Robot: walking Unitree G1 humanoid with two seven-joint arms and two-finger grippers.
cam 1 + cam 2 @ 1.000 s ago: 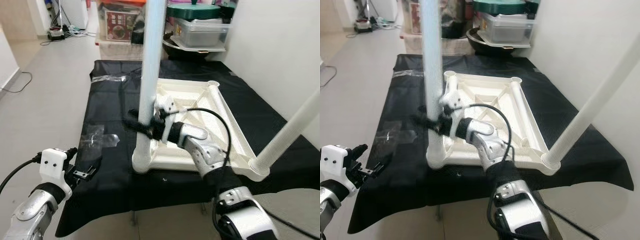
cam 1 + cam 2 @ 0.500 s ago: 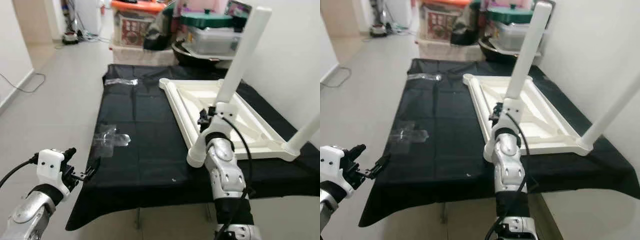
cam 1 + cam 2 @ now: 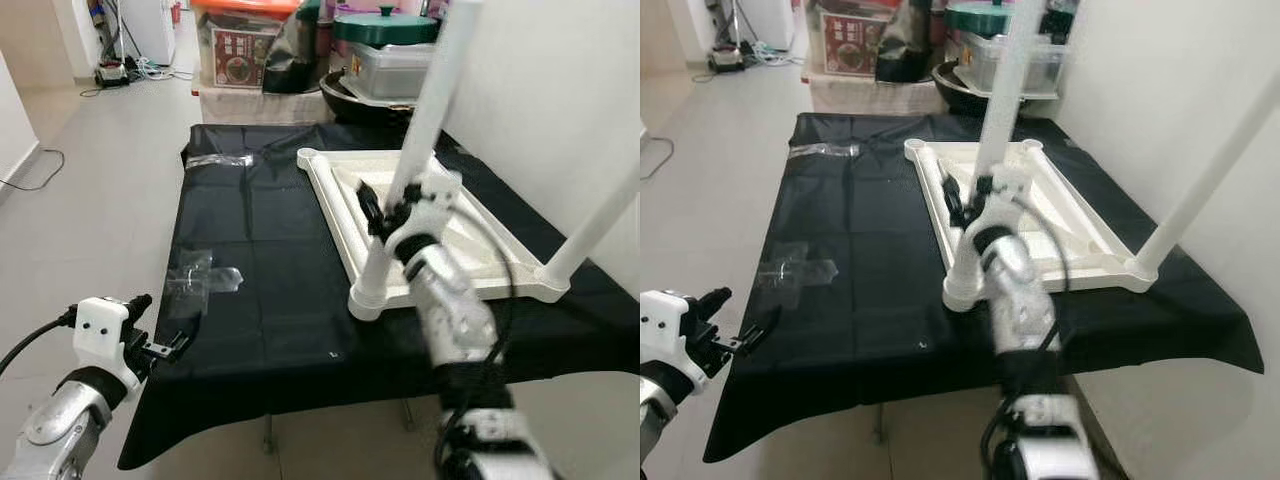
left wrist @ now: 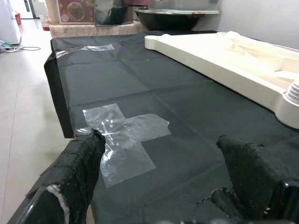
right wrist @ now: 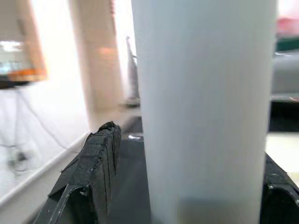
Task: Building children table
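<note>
While upright, table leg (image 3: 425, 120) between right gripper (image 3: 385, 215) fingers.

You had a pale tiled floor (image 3: 110, 150) running off into a bright corridor, a cable (image 3: 25, 172) trailing across it. A plain white wall (image 3: 560, 90) stood close on the far side. At the back, storage boxes (image 3: 240, 50), a dark bowl (image 3: 355, 95) and a green-lidded container (image 3: 385, 25) crowded together.
</note>
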